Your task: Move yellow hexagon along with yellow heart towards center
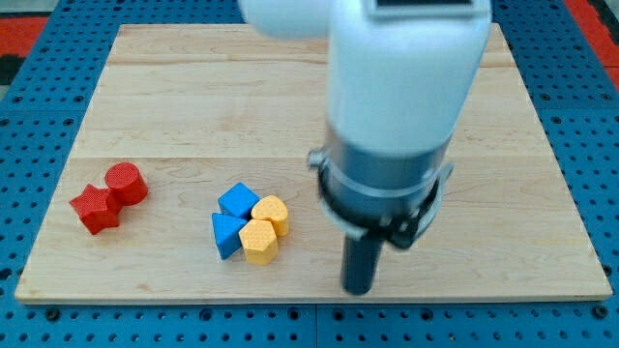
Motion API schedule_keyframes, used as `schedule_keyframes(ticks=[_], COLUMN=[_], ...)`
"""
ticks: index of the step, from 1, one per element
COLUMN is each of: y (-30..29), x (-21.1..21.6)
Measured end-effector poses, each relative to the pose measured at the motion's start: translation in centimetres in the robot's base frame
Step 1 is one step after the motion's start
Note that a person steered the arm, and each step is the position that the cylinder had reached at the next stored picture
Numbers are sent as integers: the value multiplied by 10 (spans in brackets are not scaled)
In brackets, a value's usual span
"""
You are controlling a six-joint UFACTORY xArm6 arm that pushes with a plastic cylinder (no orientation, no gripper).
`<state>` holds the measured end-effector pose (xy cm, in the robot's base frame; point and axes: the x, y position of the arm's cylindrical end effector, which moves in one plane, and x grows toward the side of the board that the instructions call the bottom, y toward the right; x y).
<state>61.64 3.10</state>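
While my tip [359, 288] sits at about 4 o'clock from the yellow hexagon [258, 242] and yellow heart [272, 214], holding nothing, a push could probably drag the touching blue blocks [233, 218] along too.

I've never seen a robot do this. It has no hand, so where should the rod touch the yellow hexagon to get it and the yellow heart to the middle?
No gripping: my tip should probably press the yellow hexagon on its lower face, from the view's bottom. The yellow heart touches its upper side, so both would travel together towards the centre.
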Motion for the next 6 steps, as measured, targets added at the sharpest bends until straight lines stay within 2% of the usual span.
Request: schedule_keyframes(ticks=[2,6], y=[-109,-58], x=[-6,-69])
